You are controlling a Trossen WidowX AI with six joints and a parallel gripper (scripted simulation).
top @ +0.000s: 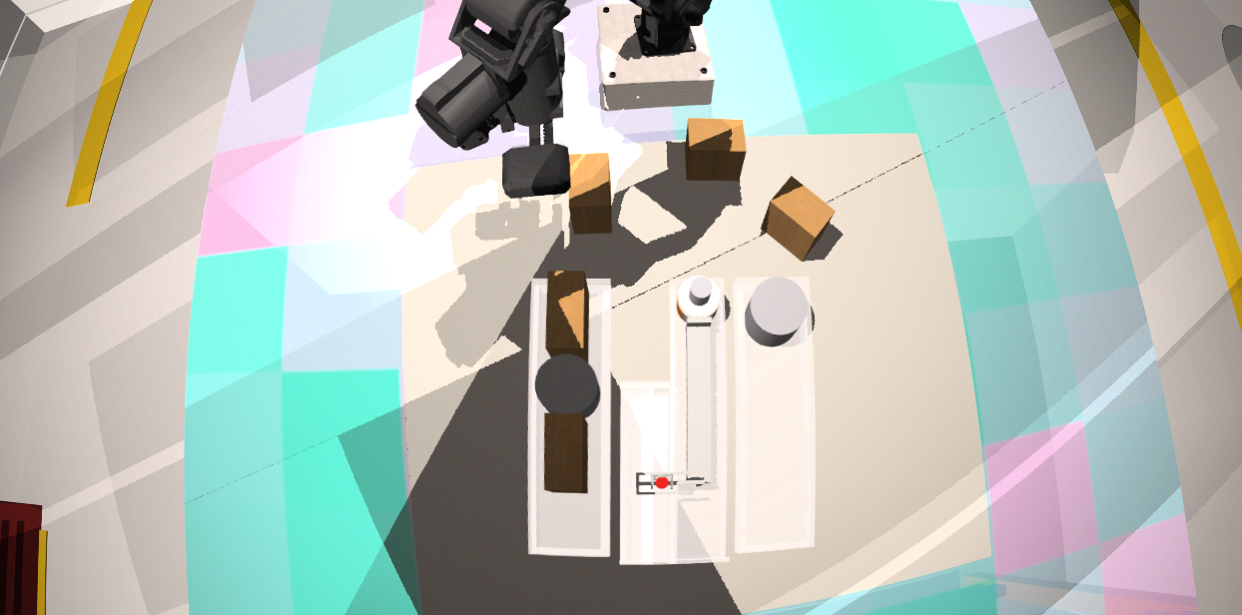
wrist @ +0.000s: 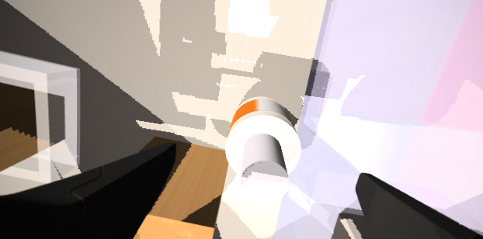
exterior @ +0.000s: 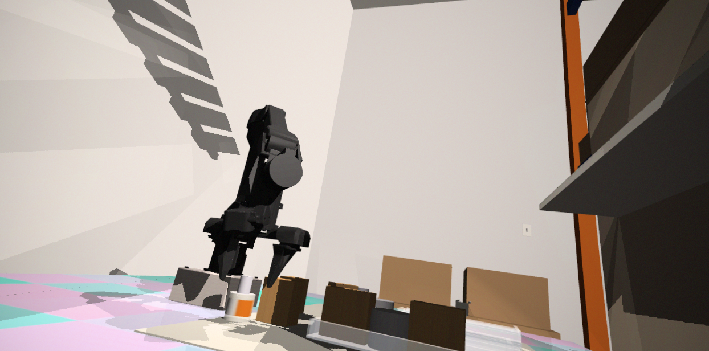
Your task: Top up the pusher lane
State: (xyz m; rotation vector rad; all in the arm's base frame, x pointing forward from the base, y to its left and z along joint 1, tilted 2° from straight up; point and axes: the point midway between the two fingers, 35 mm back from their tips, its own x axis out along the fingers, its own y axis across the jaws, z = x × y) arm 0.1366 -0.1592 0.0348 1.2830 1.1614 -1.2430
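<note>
The loose jar (exterior: 240, 306) (wrist: 246, 110), white with an orange band and a grey knob, stands upright on the mat beside a wooden block; the arm hides it in the top view. My gripper (exterior: 247, 281) (wrist: 265, 165) is open and empty, pointing down at the jar, with the knob showing between the fingertips. The fingertips are about knob height in the exterior view. A matching white jar (top: 690, 311) with a grey knob stands at the front end of the sprung lane (top: 722, 437), against the pusher plate (top: 699, 322). The low front stop is hard to make out.
The wooden block (top: 590, 198) (exterior: 282, 301) (wrist: 194, 177) is close to one finger. Of two more blocks (top: 715, 149) (top: 799, 218), one stands nearer the base and one farther from it. The left tray (top: 568, 537) holds two blocks and a dark cylinder (top: 567, 385); the right tray (top: 774, 524) holds a grey cylinder (top: 777, 307).
</note>
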